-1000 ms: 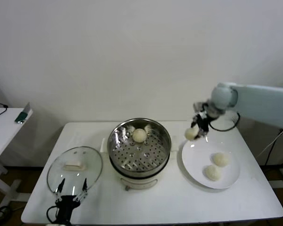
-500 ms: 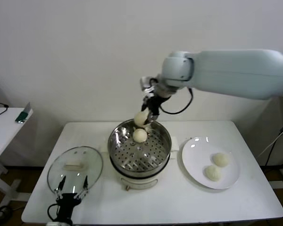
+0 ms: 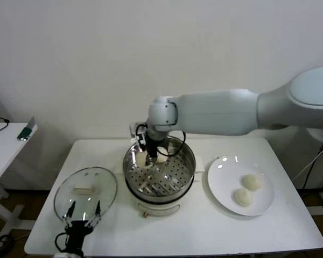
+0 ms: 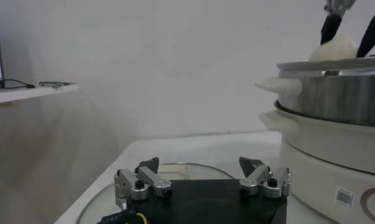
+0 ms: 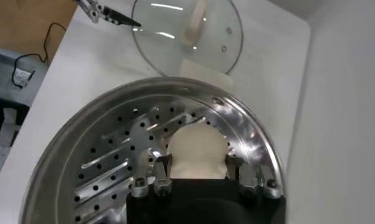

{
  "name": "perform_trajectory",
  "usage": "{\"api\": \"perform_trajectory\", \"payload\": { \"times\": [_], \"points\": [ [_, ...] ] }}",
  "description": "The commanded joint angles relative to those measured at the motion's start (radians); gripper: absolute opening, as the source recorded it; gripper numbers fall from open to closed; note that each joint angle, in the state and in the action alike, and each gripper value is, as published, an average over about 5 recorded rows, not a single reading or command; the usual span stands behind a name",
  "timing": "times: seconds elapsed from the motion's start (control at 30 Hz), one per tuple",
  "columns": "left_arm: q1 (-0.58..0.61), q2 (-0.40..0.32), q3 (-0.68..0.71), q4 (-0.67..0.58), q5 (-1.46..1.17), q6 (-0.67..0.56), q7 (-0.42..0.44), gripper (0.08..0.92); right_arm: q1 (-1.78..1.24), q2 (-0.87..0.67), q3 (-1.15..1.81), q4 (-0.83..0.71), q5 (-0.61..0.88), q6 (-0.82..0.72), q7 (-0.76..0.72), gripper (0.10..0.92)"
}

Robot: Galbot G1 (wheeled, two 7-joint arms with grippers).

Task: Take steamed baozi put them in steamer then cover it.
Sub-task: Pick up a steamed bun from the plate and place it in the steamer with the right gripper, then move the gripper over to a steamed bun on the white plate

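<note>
Two smooth pale baozi (image 3: pixel 248 189) on flat white plate (image 3: pixel 222 185) at right; my right gripper (image 3: pixel 149 156) pinches a doughy bun (image 5: pixel 196 151) over shiny perforated steamer (image 3: pixel 159 171); left gripper (image 3: pixel 81 216) fingers wide, near glass cover (image 3: pixel 85 192).

A white table (image 3: pixel 269 226) holds a flat white plate (image 3: pixel 224 184) at right — a smaller side table (image 3: pixel 2 148) stands far left, against a pale wall (image 3: pixel 151 59).

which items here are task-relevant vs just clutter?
Job:
steamer
baozi in right claw, over the tray
two baozi on plate
cover on table, left of steamer
left claw, idle by cover

Lying about:
side table, with a small object
</note>
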Motion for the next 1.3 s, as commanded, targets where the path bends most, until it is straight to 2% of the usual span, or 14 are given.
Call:
{"api": "perform_trajectory", "payload": {
  "times": [0.03,0.17,0.27,0.43,0.63,0.8,1.0,1.3],
  "points": [
    [0.000,0.001,0.000,0.003,0.000,-0.001,0.000,0.823,-0.087,0.057,-0.005,-0.042,-0.021,-0.023,0.037,0.611],
    [-0.001,0.001,0.002,0.002,0.001,-0.001,0.000,0.823,-0.087,0.062,-0.005,-0.046,-0.026,-0.024,0.046,0.659],
    [-0.001,0.002,0.002,0.000,0.000,0.000,0.001,0.823,-0.063,0.048,-0.005,-0.035,-0.034,-0.015,0.037,0.736],
    [0.001,0.004,0.002,-0.007,0.000,0.000,0.002,0.823,0.040,-0.050,-0.005,0.025,-0.017,0.053,-0.034,0.817],
    [0.001,0.004,0.004,-0.016,-0.002,-0.001,0.002,0.823,0.220,-0.331,-0.099,0.120,-0.021,0.191,-0.216,0.823],
    [-0.004,0.004,0.010,-0.020,-0.002,0.003,0.003,0.823,0.361,-0.575,-0.300,0.171,-0.109,0.325,-0.359,0.823],
    [-0.010,0.005,0.013,-0.013,0.000,0.004,0.004,0.823,0.318,-0.781,-0.401,0.163,-0.297,0.393,-0.382,0.823],
    [-0.010,0.002,0.012,-0.002,0.003,0.002,0.003,0.823,0.004,-0.874,-0.218,0.150,-0.476,0.329,-0.300,0.823]
  ]
}}
